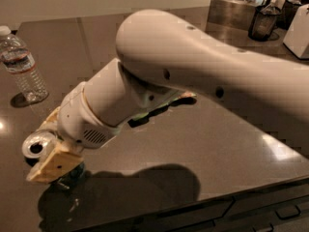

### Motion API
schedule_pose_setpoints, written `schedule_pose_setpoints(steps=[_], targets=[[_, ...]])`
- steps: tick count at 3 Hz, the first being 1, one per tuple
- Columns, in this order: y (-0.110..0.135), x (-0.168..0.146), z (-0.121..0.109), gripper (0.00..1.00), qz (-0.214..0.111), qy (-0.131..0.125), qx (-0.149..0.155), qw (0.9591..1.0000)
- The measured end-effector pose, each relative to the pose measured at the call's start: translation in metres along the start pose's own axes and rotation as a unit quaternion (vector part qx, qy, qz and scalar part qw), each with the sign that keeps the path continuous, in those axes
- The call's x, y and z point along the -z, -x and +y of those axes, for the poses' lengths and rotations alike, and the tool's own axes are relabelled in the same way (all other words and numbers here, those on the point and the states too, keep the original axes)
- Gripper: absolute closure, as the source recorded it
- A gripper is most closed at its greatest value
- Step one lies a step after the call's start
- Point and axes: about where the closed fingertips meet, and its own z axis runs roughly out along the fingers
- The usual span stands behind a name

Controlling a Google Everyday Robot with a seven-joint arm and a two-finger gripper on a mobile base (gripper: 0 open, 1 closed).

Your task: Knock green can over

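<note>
The green can point(36, 147) stands at the near left of the dark table point(203, 144). Its silver top with the pull-tab hole shows, and its dark green body peeks out below the fingers and seems to lean left. My gripper point(47, 145) is on it, with one cream finger point(50, 166) in front of the can and the other behind it, still closing on its sides. My white arm reaches in from the right and hides most of the can's body.
A clear plastic water bottle point(24, 64) stands at the far left. A flat green snack bag point(184, 96) peeks out under my arm. A metal box point(236, 9), a dark jar point(264, 22) and a white object point(299, 30) stand at the back right. The table's front edge runs along the lower right.
</note>
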Motion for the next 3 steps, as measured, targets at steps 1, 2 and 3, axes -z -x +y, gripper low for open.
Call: schedule_pose_setpoints(steps=[1,2,3], targets=[[-0.011,0.031,-0.019,1.00,0.064,-0.009,0.010,0.9979],[-0.033,0.064,-0.040,1.00,0.145,-0.015,0.026,0.9890],[-0.060,0.087,-0.056,1.00,0.230,-0.016,0.052,0.9718]])
